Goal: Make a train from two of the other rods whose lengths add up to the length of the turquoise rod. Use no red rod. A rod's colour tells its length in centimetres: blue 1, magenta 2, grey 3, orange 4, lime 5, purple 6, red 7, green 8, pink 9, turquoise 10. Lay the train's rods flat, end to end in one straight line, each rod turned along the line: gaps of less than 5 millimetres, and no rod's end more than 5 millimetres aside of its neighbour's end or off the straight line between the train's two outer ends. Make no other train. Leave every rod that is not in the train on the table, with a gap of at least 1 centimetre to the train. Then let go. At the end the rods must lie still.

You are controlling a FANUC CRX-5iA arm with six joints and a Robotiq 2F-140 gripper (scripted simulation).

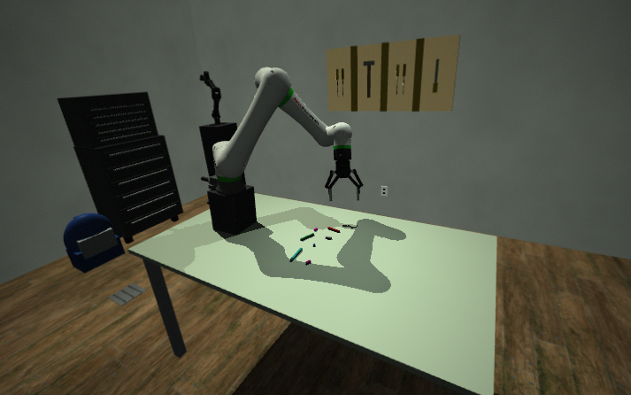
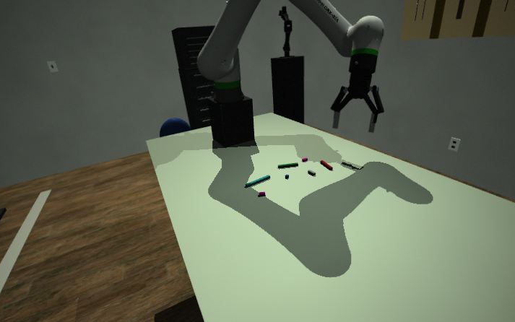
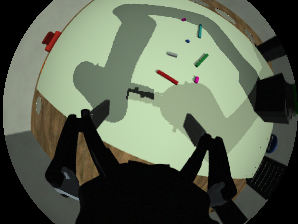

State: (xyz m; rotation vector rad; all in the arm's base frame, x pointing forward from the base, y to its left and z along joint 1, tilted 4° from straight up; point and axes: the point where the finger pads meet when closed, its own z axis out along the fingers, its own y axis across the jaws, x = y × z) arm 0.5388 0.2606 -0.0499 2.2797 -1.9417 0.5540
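My gripper (image 1: 343, 198) (image 2: 353, 128) (image 3: 147, 113) is open and empty, high above the table's back part. Seven rods lie flat and apart. The turquoise rod (image 1: 296, 254) (image 2: 257, 180) (image 3: 200, 31) lies near a magenta rod (image 1: 308, 261) (image 2: 261, 193) (image 3: 183, 19). The green rod (image 1: 307, 236) (image 2: 287, 164) (image 3: 201, 60) lies between the turquoise rod and the other magenta rod (image 1: 315, 228) (image 2: 305, 159) (image 3: 196, 79). The red rod (image 1: 333, 229) (image 2: 326, 164) (image 3: 167, 77) is closest to the gripper. The grey rod (image 1: 328, 237) (image 2: 311, 172) (image 3: 172, 54) and small blue rod (image 1: 313, 245) (image 2: 287, 176) (image 3: 187, 41) lie among them.
The pale green table (image 1: 435, 304) (image 2: 431, 255) carries the arm's black base (image 1: 233, 210) (image 2: 233, 121) left of the rods. The arm's shadows fall around the rods. The table's back edge runs below the gripper in the wrist view.
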